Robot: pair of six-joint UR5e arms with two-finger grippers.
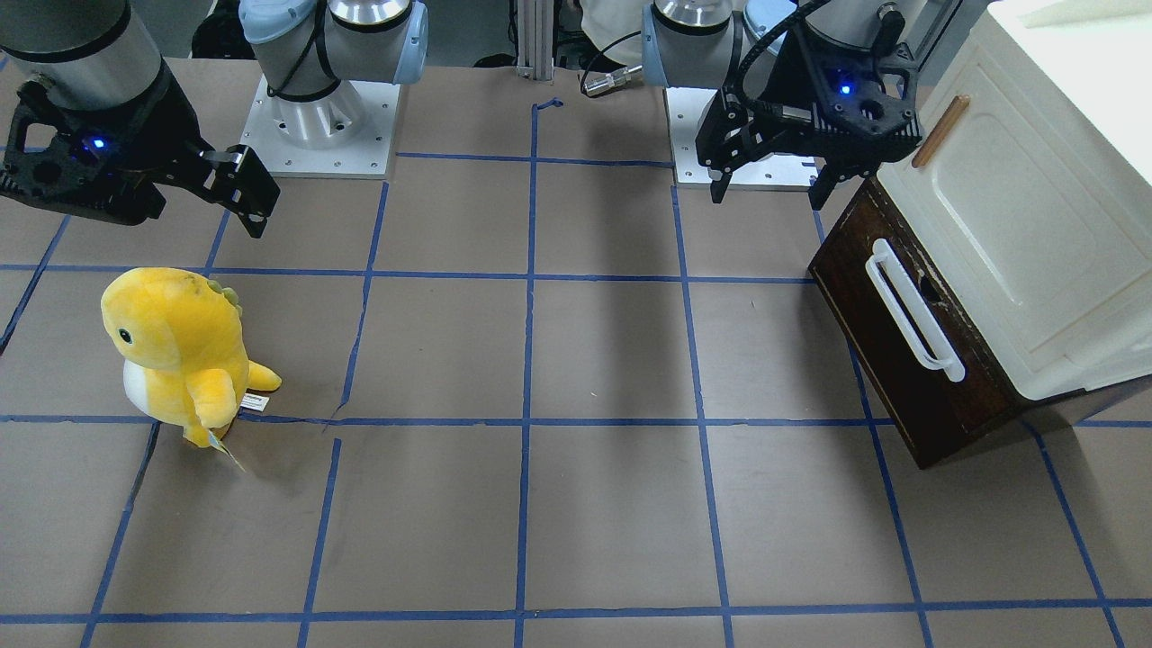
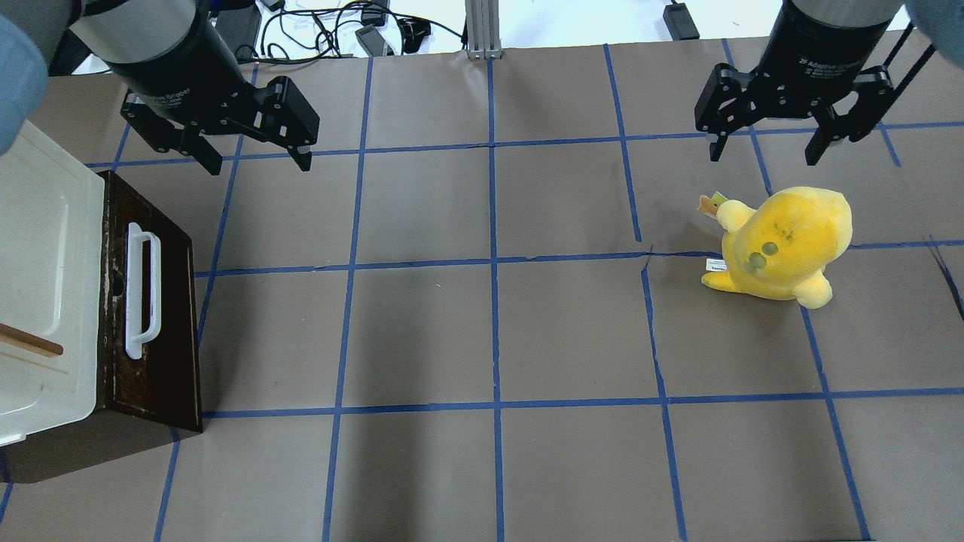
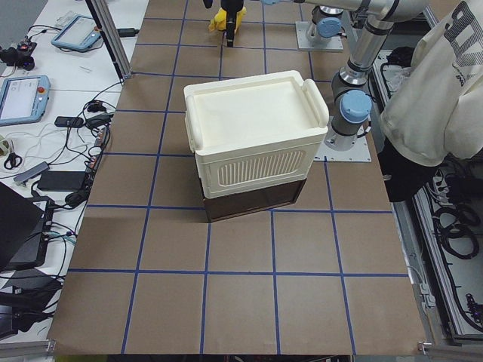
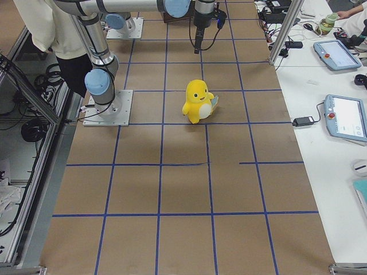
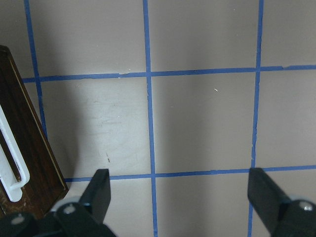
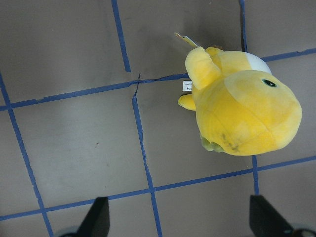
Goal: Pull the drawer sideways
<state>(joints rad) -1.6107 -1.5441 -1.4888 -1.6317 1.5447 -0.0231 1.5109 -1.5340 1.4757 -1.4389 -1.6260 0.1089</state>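
Spread fingers of the left gripper (image 5: 181, 192), wide apart and empty, hover over the table (image 5: 197, 123) near the corner of the drawer (image 2: 169, 331) closest to the robot's base, not touching it. Its dark front faces the table's middle from under the cream-white cabinet (image 2: 45, 248) at the robot's left end, the white bar handle (image 2: 143, 293) lying lengthwise along it. Drawer sides and interior are hidden; the right gripper (image 2: 764, 154), also open, hangs well apart, near a yellow plush toy (image 2: 783, 245).

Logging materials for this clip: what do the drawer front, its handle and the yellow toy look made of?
Drawer front: probably dark stained wood, grain and scuffed edges showing. Handle: smooth white plastic apparently, slightly glossy. Toy: soft plush fabric, fuzzy surface with sewn label.
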